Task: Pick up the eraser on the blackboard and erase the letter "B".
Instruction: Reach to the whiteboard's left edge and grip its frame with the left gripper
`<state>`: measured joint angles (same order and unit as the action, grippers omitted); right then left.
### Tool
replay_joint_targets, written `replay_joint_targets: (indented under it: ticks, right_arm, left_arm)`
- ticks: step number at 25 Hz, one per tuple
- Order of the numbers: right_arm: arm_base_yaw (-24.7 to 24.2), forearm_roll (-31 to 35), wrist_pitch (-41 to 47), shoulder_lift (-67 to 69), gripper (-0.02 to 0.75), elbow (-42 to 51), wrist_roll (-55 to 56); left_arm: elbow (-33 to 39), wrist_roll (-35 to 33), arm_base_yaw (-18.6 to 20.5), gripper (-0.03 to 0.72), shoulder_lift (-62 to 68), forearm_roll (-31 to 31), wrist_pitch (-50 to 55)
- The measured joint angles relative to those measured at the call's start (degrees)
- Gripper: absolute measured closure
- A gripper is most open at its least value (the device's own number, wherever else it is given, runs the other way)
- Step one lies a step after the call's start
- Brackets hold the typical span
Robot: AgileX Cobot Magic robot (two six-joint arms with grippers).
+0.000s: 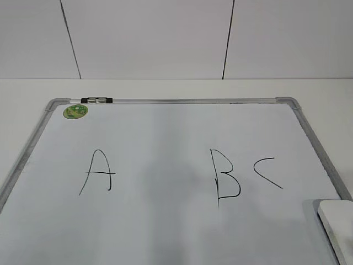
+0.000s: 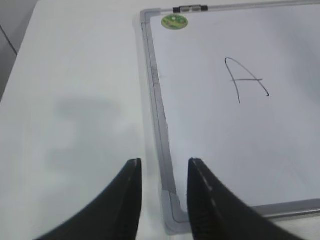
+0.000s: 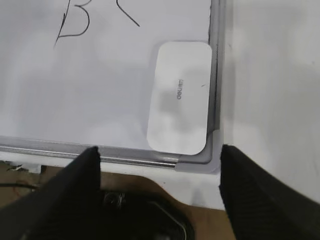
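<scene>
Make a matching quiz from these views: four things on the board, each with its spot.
Things:
1. eraser
2. green sticker
3. letter "B"
4. letter "A"

Places, as the exterior view shows the blackboard:
a. far left corner
b. near right corner, against the frame
c. left half, mid-board
d. just left of the "C"

Pairs: 1-b, 2-a, 3-d, 4-c
</scene>
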<state>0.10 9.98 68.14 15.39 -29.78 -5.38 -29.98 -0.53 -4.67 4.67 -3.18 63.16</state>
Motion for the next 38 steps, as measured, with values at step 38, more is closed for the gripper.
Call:
replay_joint_targets:
  ticks: [38]
  right_arm:
    - [0.00,2.36,3.50,23.29,0.167,-10.10,1.08]
  left_arm:
    - [-34.78,-0.04,0.00,0.450,90.18,1.26,-5.90]
